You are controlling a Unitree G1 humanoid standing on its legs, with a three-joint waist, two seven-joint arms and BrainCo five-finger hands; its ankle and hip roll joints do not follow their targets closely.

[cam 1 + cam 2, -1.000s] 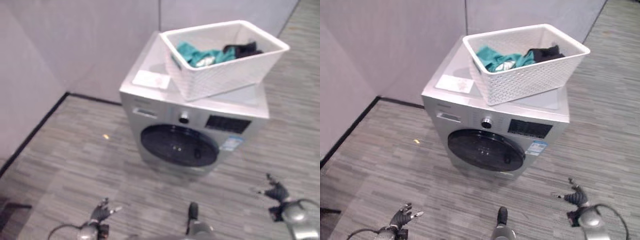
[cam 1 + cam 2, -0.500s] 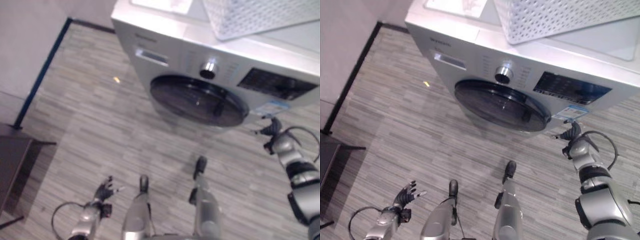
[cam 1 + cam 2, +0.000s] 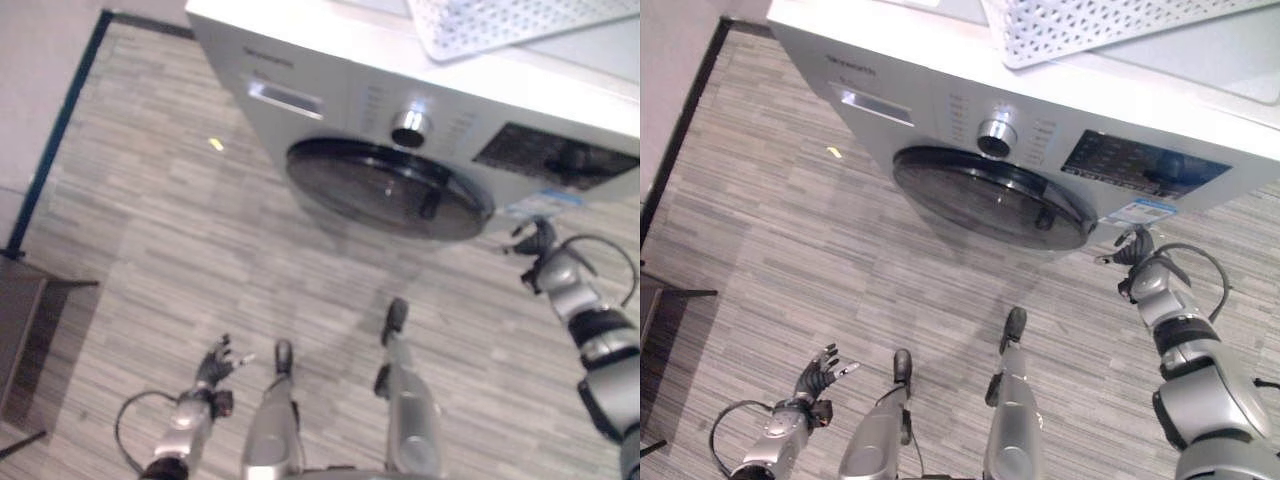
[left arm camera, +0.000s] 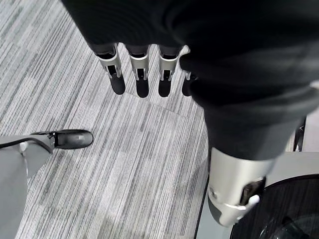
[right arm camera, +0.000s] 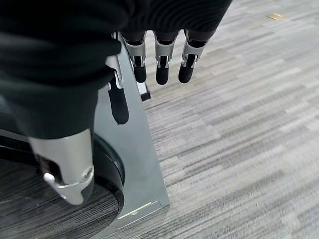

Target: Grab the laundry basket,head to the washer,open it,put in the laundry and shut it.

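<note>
My right robot hand (image 3: pixel 1132 248) has come up from low beside me to the washer's (image 3: pixel 940 95) lower right front corner, just past the right edge of the round dark door (image 3: pixel 990 197). My view has also tipped down and closed in on the machine, so the door now sits in the middle of what I see and the basket (image 3: pixel 1090 25) shows as a white perforated strip on the washer's top. I judge that the carrying and walking are done and the opening step is beginning.

In its wrist view, my right robot hand (image 5: pixel 149 59) is released: fingers straight and relaxed, thumb apart, holding nothing. They hang just beside the grey front panel; I cannot tell if any tip touches it. The door is closed, its small latch handle (image 3: pixel 1044 216) at the right rim, near this hand but not yet gripped.

My left robot hand (image 3: pixel 820 374) hangs low at my left over the striped floor (image 3: pixel 760 230), well apart from the washer, fingers loosely spread and empty.

The laundry itself is out of sight, above the frame.
</note>
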